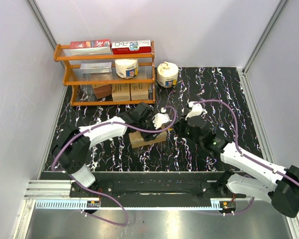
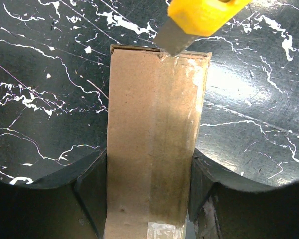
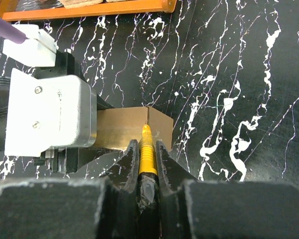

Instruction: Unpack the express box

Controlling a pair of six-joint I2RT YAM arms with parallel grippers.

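The express box (image 1: pixel 147 139), a flat oblong brown carton sealed with clear tape, lies on the black marbled table. My left gripper (image 1: pixel 150 130) is shut on it, one finger against each long side (image 2: pixel 152 164). My right gripper (image 1: pixel 182 127) is shut on a yellow utility knife (image 3: pixel 147 152). The knife's metal blade (image 2: pixel 173 41) touches the taped seam at the box's far end, at its top edge. In the right wrist view the knife tip meets the box (image 3: pixel 134 127) at the end corner, beside the left wrist's white camera housing (image 3: pixel 47 117).
An orange shelf rack (image 1: pixel 105 74) at the back left holds red-and-white cartons (image 1: pixel 112 46), a white wrapped paper roll (image 1: pixel 126 68) and small brown boxes (image 1: pixel 123 91). Another white roll (image 1: pixel 167 74) stands on the table right of it. White walls enclose the table.
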